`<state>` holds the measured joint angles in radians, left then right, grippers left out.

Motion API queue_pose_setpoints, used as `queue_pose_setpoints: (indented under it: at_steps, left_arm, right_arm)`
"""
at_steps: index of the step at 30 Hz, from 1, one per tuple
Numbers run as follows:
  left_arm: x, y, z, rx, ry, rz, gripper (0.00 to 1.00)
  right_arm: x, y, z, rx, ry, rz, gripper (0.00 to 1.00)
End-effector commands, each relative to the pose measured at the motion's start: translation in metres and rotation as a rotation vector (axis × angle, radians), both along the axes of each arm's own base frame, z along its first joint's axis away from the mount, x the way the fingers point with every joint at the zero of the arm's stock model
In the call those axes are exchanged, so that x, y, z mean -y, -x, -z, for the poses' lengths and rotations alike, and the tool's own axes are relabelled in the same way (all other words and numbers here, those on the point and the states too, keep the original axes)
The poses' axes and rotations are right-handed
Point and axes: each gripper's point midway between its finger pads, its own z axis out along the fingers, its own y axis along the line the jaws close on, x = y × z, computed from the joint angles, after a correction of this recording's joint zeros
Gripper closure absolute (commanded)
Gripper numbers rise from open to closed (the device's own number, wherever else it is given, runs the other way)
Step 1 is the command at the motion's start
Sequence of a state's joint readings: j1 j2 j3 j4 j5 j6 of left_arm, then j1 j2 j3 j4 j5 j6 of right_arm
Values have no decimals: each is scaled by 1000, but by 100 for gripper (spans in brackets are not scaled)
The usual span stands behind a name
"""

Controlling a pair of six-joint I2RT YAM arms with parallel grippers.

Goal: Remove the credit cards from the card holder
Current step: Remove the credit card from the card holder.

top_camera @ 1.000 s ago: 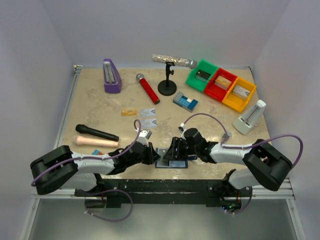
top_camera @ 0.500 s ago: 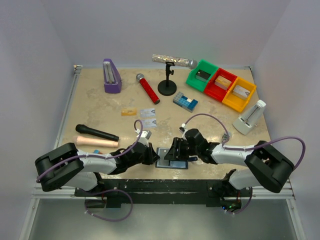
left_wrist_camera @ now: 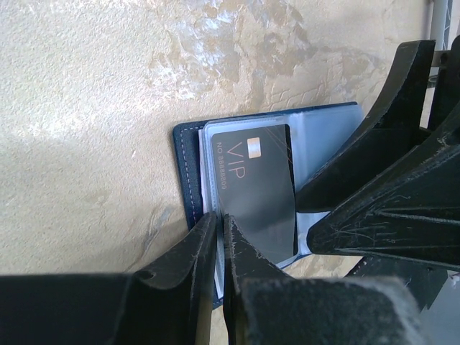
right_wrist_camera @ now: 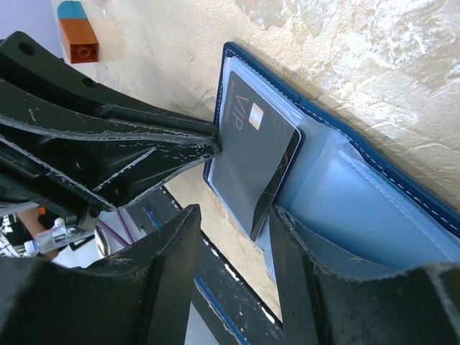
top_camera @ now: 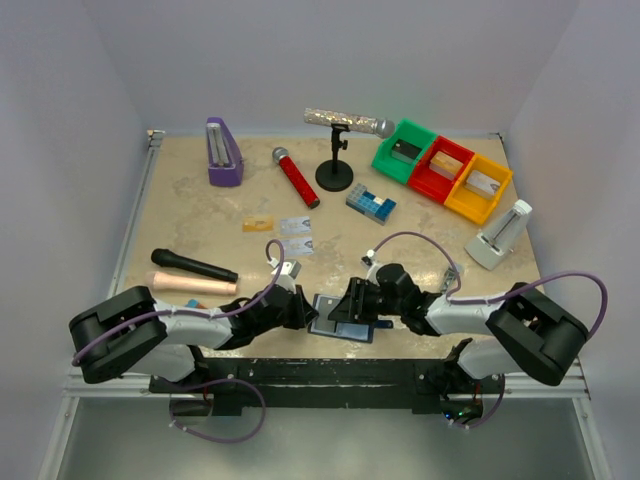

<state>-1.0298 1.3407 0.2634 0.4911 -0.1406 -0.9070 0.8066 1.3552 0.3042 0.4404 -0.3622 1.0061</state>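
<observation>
The dark-blue card holder (top_camera: 345, 325) lies open near the table's front edge, its pale pockets (right_wrist_camera: 359, 208) facing up. A dark credit card (left_wrist_camera: 259, 187) printed VIP rests on the pockets with one corner (right_wrist_camera: 269, 208) lifted. My left gripper (left_wrist_camera: 221, 215) is shut on the holder's pale left edge, right beside that card. My right gripper (right_wrist_camera: 233, 212) stands open over the holder, the lifted corner between its fingers and one finger (right_wrist_camera: 316, 280) on the pale pocket. A gold card (top_camera: 258, 224) and two silver cards (top_camera: 295, 235) lie on the table farther back.
An orange-and-blue block (right_wrist_camera: 77, 32) sits left of the holder. Black and tan microphones (top_camera: 193, 272) lie at left. A red microphone (top_camera: 296, 177), a mic stand (top_camera: 335, 170), a blue block (top_camera: 371, 203), a purple metronome (top_camera: 222, 152) and coloured bins (top_camera: 443, 170) stand farther back.
My right gripper has narrowed a little and shifted slightly toward the front edge. The holder has turned a bit. The left gripper keeps its pinch.
</observation>
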Motion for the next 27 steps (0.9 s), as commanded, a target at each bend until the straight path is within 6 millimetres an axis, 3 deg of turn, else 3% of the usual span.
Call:
queue_pose_setpoints:
  at_steps: [1,21,27]
  left_arm:
    - [-16,7,17,-28,-60,-13,87]
    - [-27,14,22,-35,-72,-13,80]
    - [-27,10,7,-4,-46,-25,74]
  right_arm:
    - [-13,-8,-24,64,-107,5,52]
    - [-25,-14,-16,6,-191,44,50]
    - [-23,-14,-13,0,-171,43,50]
